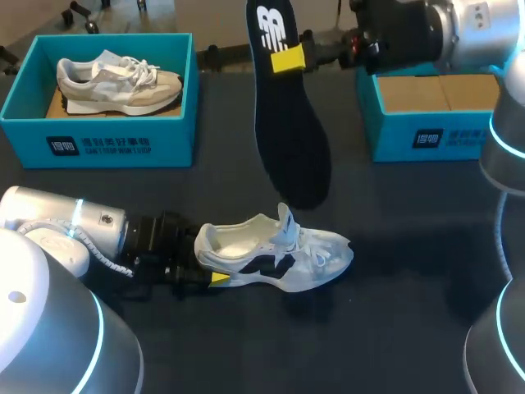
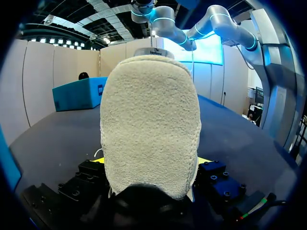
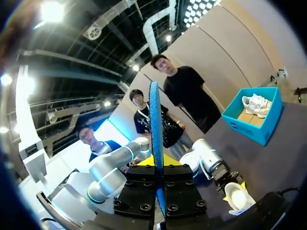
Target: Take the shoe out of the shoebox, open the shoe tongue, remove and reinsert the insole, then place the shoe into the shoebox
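So roughly halfway, I'd say: the shoe (image 1: 275, 256) was out and sitting upright mid-counter toward the near edge, with the tongue standing up and the inside looking bare. The left fingers (image 1: 220, 279) were clamped on its heel from both sides. The insole (image 1: 291, 139) was out too, pinched near one end by the right fingers (image 1: 287, 59), which were nearly closed since it's so thin. It hung in the air above the middle of the counter (image 1: 410, 287). Left to do, by my guess: insole back in, then shoe back in a box. Count: two shoes, two boxes, one insole. The other shoe (image 1: 115, 82) sat in the left box (image 1: 123, 144) at the far left corner, and the right box (image 1: 410, 135) at the far right looked empty.
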`<state>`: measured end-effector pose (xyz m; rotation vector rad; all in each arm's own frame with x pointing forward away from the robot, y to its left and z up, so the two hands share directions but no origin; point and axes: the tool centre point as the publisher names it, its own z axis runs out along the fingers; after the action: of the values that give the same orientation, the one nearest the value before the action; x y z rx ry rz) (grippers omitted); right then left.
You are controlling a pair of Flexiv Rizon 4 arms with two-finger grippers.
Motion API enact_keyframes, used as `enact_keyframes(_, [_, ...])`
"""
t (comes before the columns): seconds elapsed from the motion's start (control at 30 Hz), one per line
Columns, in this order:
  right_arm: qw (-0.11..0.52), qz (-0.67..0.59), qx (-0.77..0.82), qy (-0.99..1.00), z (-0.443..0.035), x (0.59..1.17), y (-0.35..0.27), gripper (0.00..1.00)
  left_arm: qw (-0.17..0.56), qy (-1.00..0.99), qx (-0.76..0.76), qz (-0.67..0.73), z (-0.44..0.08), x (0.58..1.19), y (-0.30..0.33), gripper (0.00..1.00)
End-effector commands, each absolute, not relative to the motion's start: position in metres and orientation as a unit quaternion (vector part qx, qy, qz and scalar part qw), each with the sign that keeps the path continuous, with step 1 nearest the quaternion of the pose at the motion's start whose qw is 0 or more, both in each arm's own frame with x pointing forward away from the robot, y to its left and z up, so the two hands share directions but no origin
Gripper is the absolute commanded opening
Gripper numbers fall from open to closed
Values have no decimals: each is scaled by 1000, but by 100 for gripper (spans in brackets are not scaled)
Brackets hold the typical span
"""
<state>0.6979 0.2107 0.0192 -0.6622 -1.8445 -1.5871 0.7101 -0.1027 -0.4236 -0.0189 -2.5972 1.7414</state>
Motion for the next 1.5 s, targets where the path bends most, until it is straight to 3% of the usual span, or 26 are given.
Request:
enact_keyframes(0.03, [276, -596, -285, -698, 17, 680, 206, 0, 8, -832, -6, 555, -427, 711, -105, 0])
enact_keyframes(0.97, [243, -594, -298, -706, 24, 633, 198, 0, 8, -832, -6, 555, -427, 711, -105, 0])
enact_keyframes(1.27, [201, -597, -265, -730, 30, 621, 196, 0, 8, -832, -6, 555, -427, 711, -105, 0])
enact_keyframes(1.5, [220, -598, -254, -728, 34, 615, 196, 0, 8, -832, -6, 555, -427, 711, -105, 0])
